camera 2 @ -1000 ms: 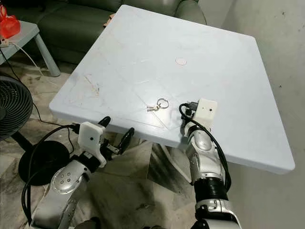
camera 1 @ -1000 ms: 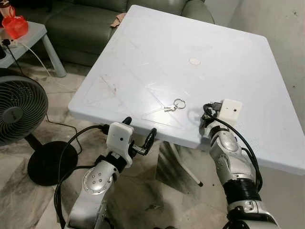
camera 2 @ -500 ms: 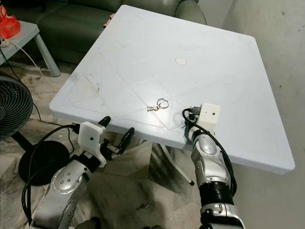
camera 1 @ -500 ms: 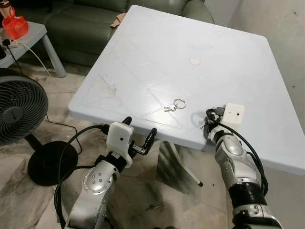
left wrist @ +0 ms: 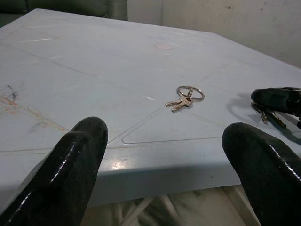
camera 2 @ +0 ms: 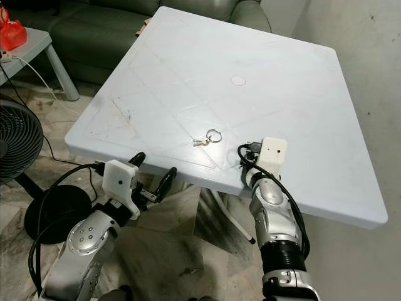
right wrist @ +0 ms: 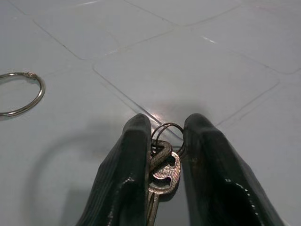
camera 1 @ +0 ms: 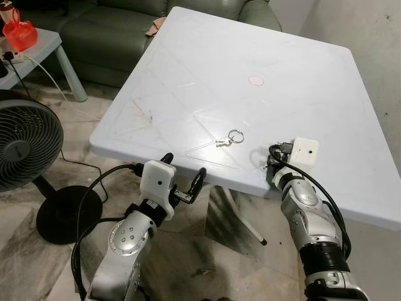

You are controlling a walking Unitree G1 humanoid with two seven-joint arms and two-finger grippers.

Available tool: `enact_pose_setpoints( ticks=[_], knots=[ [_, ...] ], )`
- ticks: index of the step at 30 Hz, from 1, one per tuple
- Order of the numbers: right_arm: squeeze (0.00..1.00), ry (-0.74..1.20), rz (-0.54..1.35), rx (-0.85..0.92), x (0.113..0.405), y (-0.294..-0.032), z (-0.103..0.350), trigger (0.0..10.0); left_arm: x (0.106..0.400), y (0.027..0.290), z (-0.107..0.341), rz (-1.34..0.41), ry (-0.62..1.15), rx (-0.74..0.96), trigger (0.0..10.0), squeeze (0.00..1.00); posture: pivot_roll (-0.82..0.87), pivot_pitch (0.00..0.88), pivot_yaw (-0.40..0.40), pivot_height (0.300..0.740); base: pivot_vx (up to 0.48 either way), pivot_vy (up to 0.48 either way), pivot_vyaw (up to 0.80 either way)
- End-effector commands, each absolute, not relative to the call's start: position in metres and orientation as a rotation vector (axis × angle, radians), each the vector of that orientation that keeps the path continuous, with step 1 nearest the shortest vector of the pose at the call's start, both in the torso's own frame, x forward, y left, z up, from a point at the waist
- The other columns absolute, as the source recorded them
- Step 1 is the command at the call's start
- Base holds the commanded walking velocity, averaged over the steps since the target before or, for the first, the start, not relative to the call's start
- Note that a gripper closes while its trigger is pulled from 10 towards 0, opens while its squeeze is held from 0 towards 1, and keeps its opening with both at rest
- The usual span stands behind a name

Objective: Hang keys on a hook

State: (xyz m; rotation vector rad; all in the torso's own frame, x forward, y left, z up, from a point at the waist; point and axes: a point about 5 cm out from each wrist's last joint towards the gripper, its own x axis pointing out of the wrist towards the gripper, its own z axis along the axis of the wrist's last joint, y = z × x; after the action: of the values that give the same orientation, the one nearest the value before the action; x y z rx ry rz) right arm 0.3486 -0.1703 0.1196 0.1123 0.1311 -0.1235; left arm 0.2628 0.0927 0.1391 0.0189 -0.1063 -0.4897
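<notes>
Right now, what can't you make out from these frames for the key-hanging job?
- Hook: I can't find one, so the hanging spot is unknown.
- Keys in the right pincer: blades cut off by the right wrist view's edge and hidden between its fingers.
- Loose key ring on the table: too small in the eye views to count keys.

Before me stands a pale blue square table (camera 1: pixel 188 69) on a marbled tile floor (camera 1: pixel 37 263). Beyond it sits a dark green sofa (camera 1: pixel 119 31). To my left are a black fan (camera 1: pixel 25 144) and a small side table (camera 1: pixel 37 47) holding something red, perhaps a bag.
</notes>
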Motion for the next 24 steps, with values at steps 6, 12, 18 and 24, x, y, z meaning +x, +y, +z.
enact_pose_setpoints(
  ticks=[6,12,18,24],
  knots=[
    [0.00,0.116,-0.157,0.106,0.347,-0.177,0.122,0.0,0.261,0.089,0.138,-0.499,-0.106,0.024,10.0,0.00,0.11,0.184,-0.128,0.740,0.000,0.000,0.00],
    [0.00,0.108,-0.169,0.112,0.347,-0.180,0.123,0.0,0.262,0.088,0.138,-0.498,-0.107,0.022,10.0,0.00,0.11,0.186,-0.128,0.740,0.000,0.000,0.00],
    [0.00,0.063,-0.168,0.137,0.348,-0.180,0.131,0.0,0.264,0.087,0.138,-0.500,-0.113,0.022,10.0,0.00,0.10,0.172,-0.125,0.740,0.000,0.000,0.00],
    [0.00,-0.002,-0.145,0.184,0.350,-0.178,0.145,0.0,0.267,0.087,0.139,-0.496,-0.117,0.024,10.0,0.00,0.10,0.169,-0.125,0.740,0.000,0.000,0.00]
  ],
)
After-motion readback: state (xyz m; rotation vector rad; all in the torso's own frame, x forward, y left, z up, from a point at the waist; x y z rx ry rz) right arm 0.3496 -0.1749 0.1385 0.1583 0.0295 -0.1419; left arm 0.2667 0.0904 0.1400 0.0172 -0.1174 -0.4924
